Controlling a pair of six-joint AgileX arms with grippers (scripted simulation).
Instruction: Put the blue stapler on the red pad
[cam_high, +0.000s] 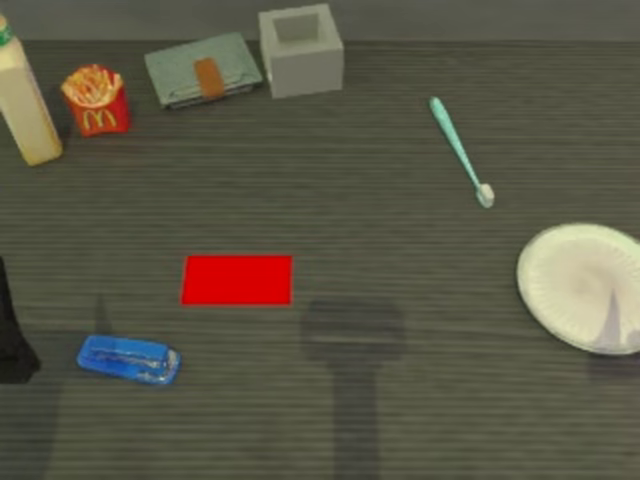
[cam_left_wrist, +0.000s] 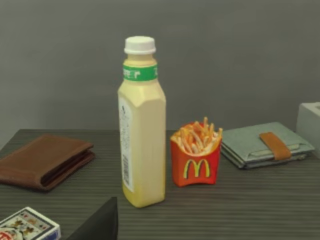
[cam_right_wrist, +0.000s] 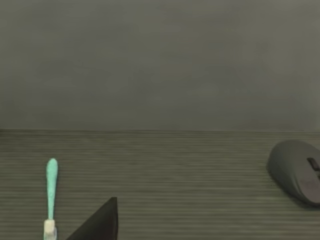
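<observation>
The blue stapler (cam_high: 128, 360) lies flat near the table's front left, its silvery strip facing up. The red pad (cam_high: 237, 279) lies flat a little behind it and to its right, apart from it, with nothing on it. At the table's left edge, just left of the stapler, my left gripper (cam_high: 12, 345) shows as a dark shape. Its wrist view shows one dark finger (cam_left_wrist: 100, 225) with a playing-card box beside it, and neither stapler nor pad. My right gripper is out of the top view. One of its fingers (cam_right_wrist: 102, 225) shows beside bare table.
Along the back stand a cream bottle (cam_high: 28, 100), a fries carton (cam_high: 97, 100), a grey-green wallet (cam_high: 203, 70) and a grey box (cam_high: 300, 48). A teal toothbrush (cam_high: 461, 150) and a paper plate (cam_high: 580, 285) lie right. A mouse (cam_right_wrist: 297, 170) lies in the right wrist view.
</observation>
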